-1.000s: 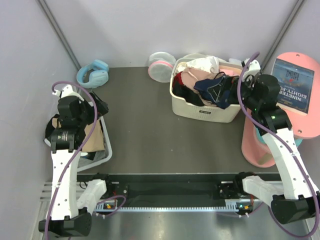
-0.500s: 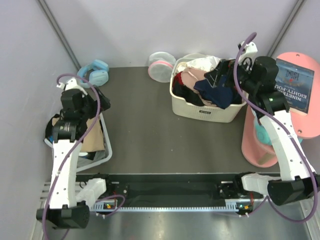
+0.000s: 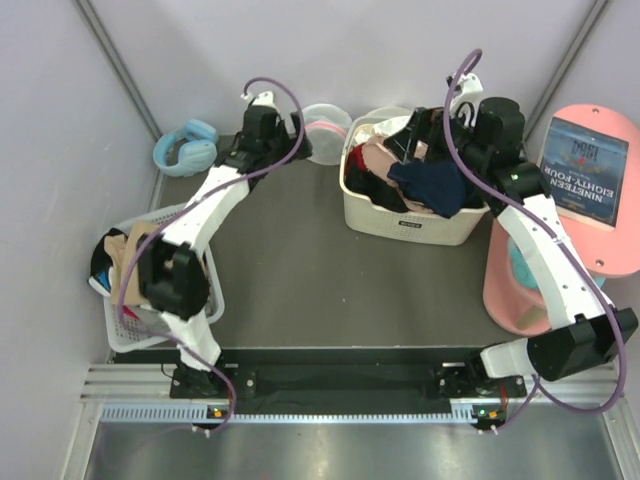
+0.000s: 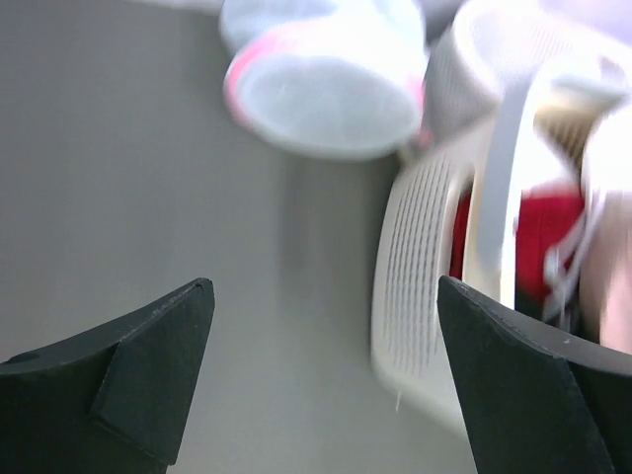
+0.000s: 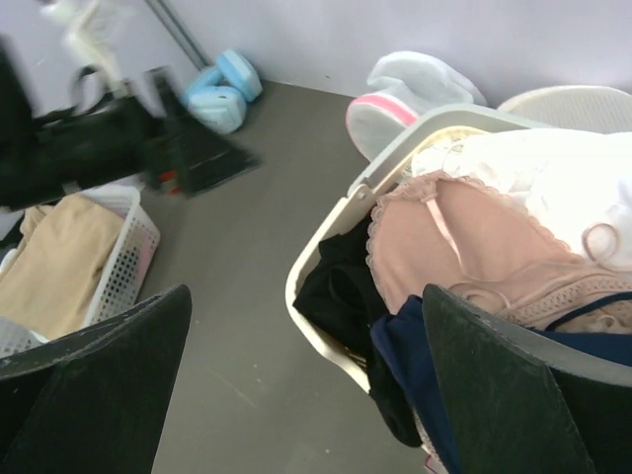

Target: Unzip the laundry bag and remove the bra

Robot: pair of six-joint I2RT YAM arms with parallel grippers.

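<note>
Swinging up from the lower left since a second ago, my left gripper [image 3: 297, 137] sits upper centre, just beside the small round white-mesh laundry bag with pink trim [image 3: 325, 128]; my right gripper [image 3: 418, 135] hangs over the cream plastic basket [image 3: 405, 228]. Left wrist: gripper spread, bag upper centre on the grey bench [image 4: 118, 178]. Right wrist: gripper spread, bag top centre.

Laundry bag [image 4: 321, 94] seemingly mesh; basket [image 4: 415, 259] ribbed plastic.
</note>
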